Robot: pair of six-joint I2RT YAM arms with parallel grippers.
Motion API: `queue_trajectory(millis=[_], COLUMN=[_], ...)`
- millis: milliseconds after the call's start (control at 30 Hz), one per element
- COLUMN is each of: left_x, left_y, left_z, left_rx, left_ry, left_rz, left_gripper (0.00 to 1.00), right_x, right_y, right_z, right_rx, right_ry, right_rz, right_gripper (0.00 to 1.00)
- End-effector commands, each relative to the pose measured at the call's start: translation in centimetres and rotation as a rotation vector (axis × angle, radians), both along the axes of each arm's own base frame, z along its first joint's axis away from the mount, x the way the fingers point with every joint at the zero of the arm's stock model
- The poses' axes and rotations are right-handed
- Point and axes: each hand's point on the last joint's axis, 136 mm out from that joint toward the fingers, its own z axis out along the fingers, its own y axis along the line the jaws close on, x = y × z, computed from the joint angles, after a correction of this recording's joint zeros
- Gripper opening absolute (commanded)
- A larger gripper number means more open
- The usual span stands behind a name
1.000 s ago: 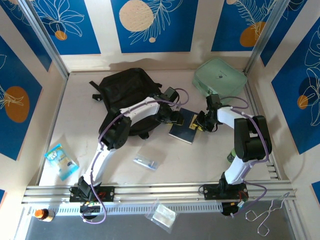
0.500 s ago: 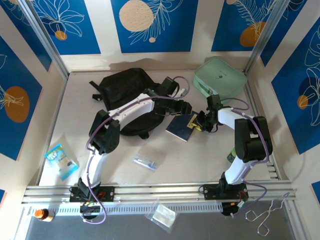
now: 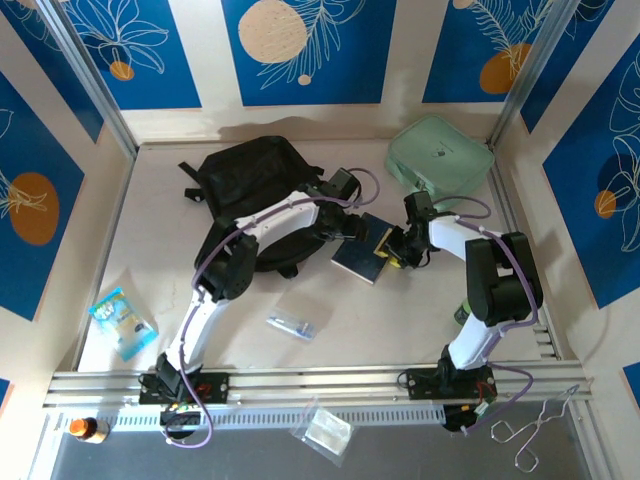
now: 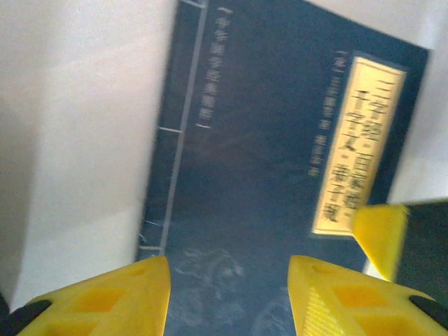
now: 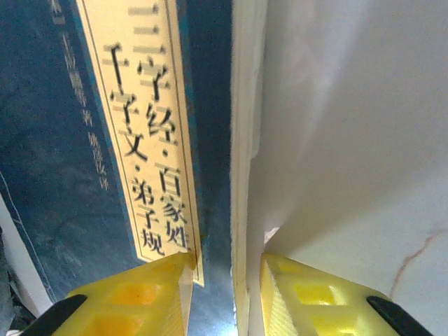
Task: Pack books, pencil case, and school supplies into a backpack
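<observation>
The pale table (image 3: 400, 310) carries the backpack (image 3: 250, 180), a mint-green case (image 3: 440, 160), the pencil case (image 3: 292, 324) and a blue packet (image 3: 122, 320).

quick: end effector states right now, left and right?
Left end effector: open, fingers apart over the navy book.
Right end effector: fingers straddle that book's edge; cannot tell whether it is clamped.

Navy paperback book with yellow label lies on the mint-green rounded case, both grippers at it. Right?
No: the navy paperback book with yellow label lies on the pale table, left gripper and right gripper at it; the mint-green rounded case sits apart, farther back. The top external view shows this.
</observation>
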Motion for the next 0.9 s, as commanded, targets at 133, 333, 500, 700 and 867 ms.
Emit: queue_trajectory(millis=[133,333,500,700,867], left_x=[1.0,-0.3,-0.9,-2.4,-3.0], left_y=[2.2,1.3,0.9,-1.6,-3.9], left_z=[-2.4,-3.7,-4.4,-3.0,2.5], left_rx=[0.139,0.105,0.089,-0.06,-0.232], left_ry=[-0.019,0.053,0.097,0.185,0.179], left_rz=[0.01,-0.023,-0.041,-0.107,-0.215], left_gripper=[0.46,0.48,0.52,0.51,0.44], right_x=[-1.5,-1.4,-1.4,-1.4,-1.0], right_y=[0.4,0.6,0.7,1.0,0.9], right_z=[0.2,0.1,-0.2,-0.4,-0.4], right_rx=[0.0,0.01,0.025,0.058,0.14], right_ry=[0.048,0.06,0.072,0.078,0.057], right_rz=[0.0,-0.012,-0.018,-0.028,-0.081], right_gripper=[0.28,0.26,0.26,0.25,0.22])
